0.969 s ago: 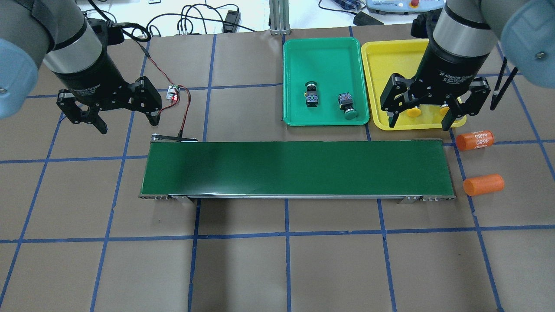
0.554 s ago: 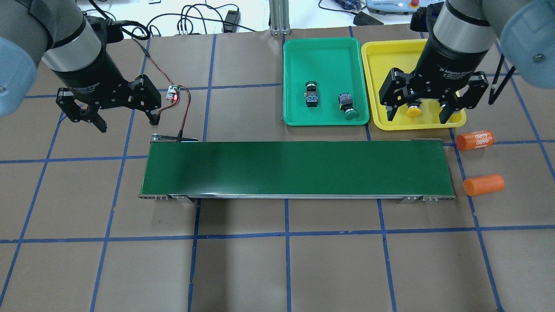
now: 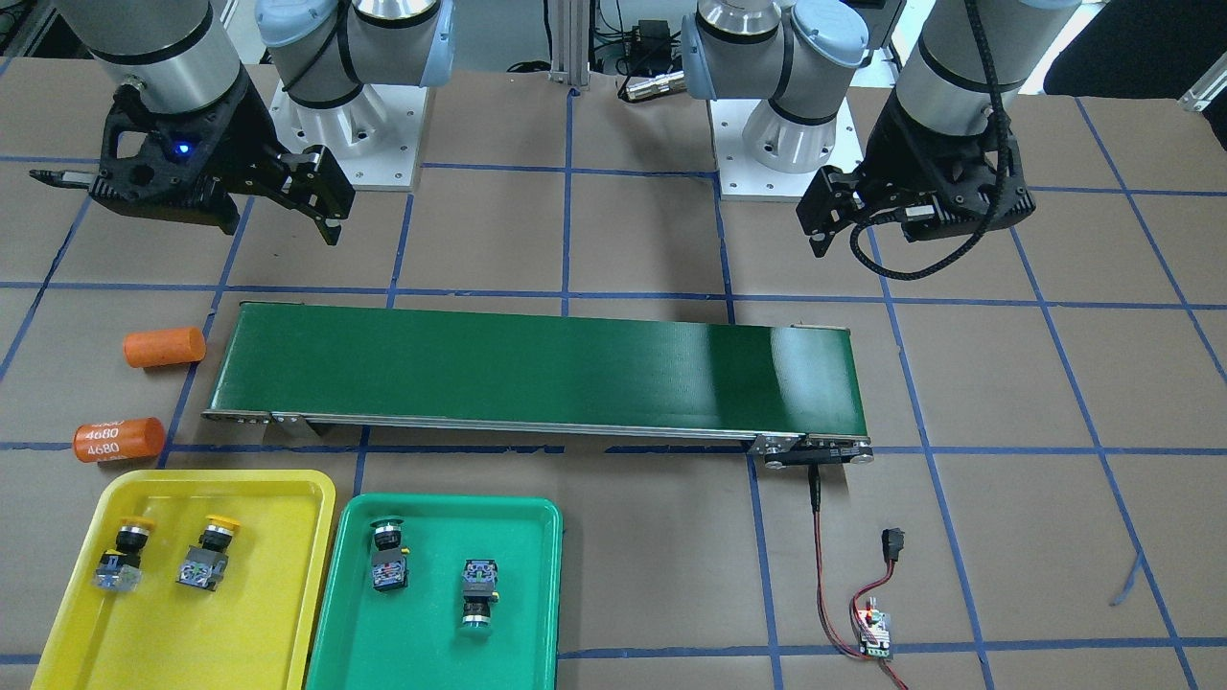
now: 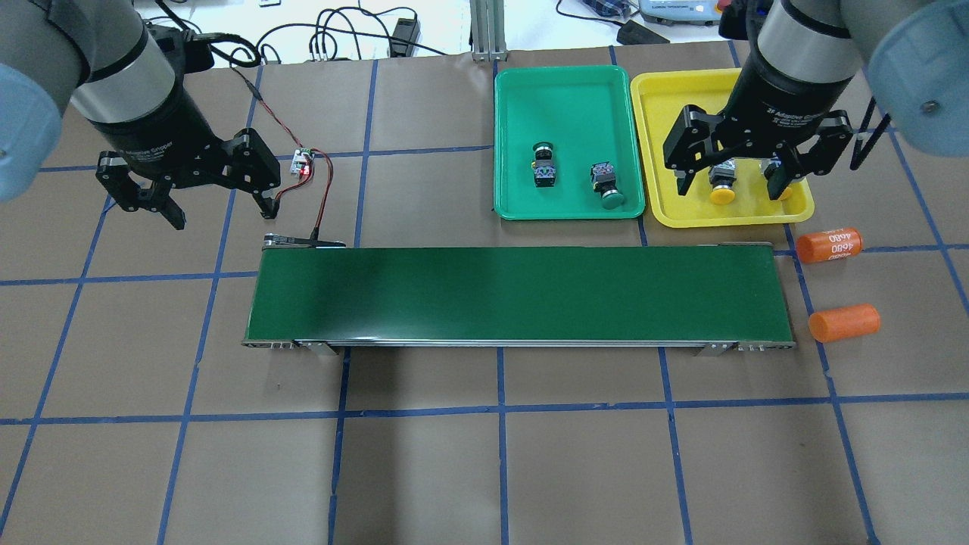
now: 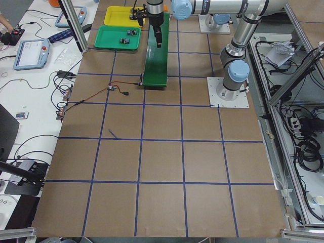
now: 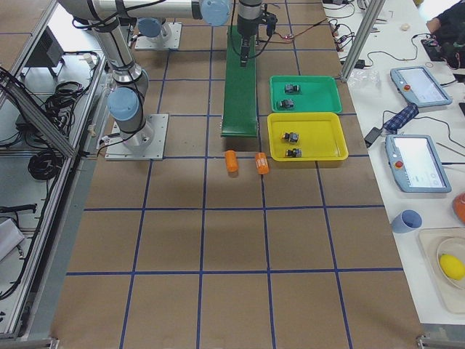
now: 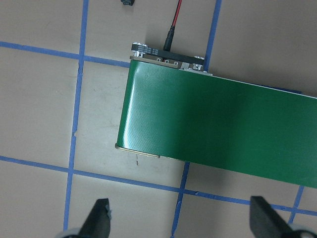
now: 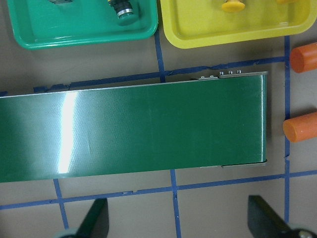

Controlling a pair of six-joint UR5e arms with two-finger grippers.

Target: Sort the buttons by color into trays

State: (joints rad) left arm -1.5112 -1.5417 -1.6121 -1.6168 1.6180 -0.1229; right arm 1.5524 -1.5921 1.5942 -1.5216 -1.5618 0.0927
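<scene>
Yellow-capped black push-button switches point(image 3: 204, 561) in shallow yellow plastic tray point(image 3: 220, 632), green-capped switches point(image 3: 388, 561) in green plastic tray point(image 3: 522, 575); left gripper point(image 4: 222, 218), right gripper point(image 4: 728, 191) spread, empty; sorting seemingly done, only withdrawing needed.

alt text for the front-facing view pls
Two yellow-capped buttons lie in the yellow tray, two green-capped buttons in the green tray beside it. Beyond lies the long green conveyor belt; the right gripper and left gripper hang open past it.

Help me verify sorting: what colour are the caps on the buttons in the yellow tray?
Yellow on both buttons, clearest in the front-facing view.
</scene>
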